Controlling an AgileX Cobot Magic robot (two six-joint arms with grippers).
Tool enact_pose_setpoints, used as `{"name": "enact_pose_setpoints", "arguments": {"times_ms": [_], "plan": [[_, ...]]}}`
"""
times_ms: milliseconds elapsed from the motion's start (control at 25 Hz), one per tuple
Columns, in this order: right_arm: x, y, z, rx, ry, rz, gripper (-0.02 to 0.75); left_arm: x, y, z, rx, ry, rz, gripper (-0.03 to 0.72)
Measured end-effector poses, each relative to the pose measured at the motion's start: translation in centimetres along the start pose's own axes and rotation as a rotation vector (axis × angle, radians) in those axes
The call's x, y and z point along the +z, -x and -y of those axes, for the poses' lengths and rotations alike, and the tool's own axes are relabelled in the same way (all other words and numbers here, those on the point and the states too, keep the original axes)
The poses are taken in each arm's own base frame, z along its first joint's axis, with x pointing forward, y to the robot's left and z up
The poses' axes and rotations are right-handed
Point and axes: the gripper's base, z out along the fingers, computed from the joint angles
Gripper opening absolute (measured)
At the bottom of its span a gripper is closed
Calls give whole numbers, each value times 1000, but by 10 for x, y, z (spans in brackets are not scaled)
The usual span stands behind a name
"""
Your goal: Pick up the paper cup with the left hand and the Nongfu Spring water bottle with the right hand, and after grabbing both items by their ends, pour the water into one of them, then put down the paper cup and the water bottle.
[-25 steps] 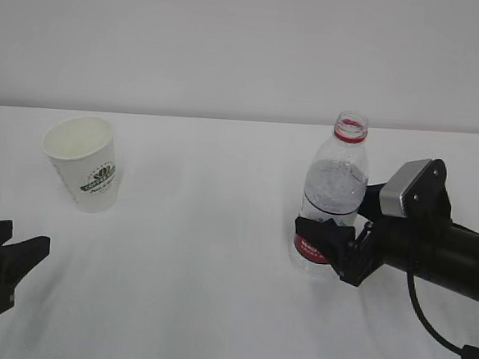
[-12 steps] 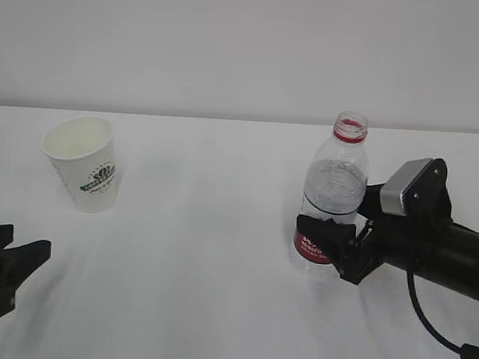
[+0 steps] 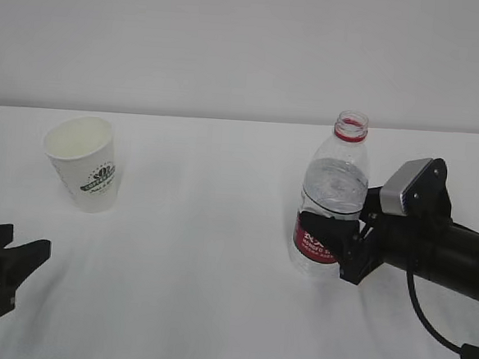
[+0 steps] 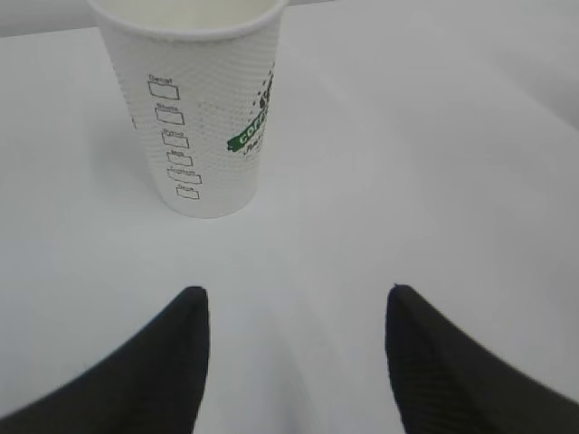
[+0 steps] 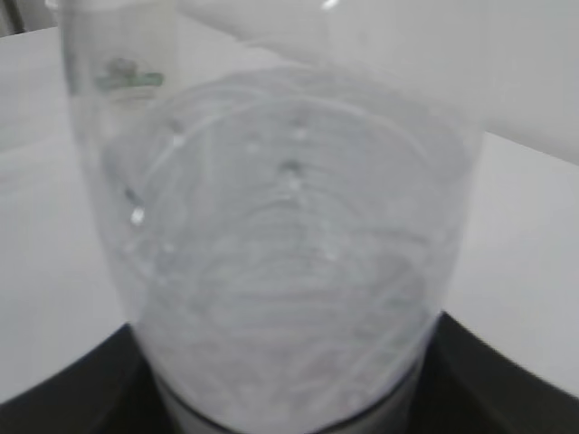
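Right hand (image 3: 331,245) has tightened onto the upright water bottle (image 3: 331,194) at its label. Left hand (image 3: 3,266) waits spread wide, paper cup (image 3: 83,163) standing straight ahead, well apart.

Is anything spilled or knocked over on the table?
Nothing is spilled. The white paper cup stands upright on the white table. The clear plastic bottle with the red label has no cap and stands upright in the right claw.
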Motion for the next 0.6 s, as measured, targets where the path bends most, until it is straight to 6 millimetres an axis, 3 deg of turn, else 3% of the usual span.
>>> {"name": "enact_pose_setpoints", "arguments": {"times_ms": [600], "plan": [[0, 1, 5, 62, -58, 9, 426, 0, 0, 0, 0, 0, 0, 450]]}}
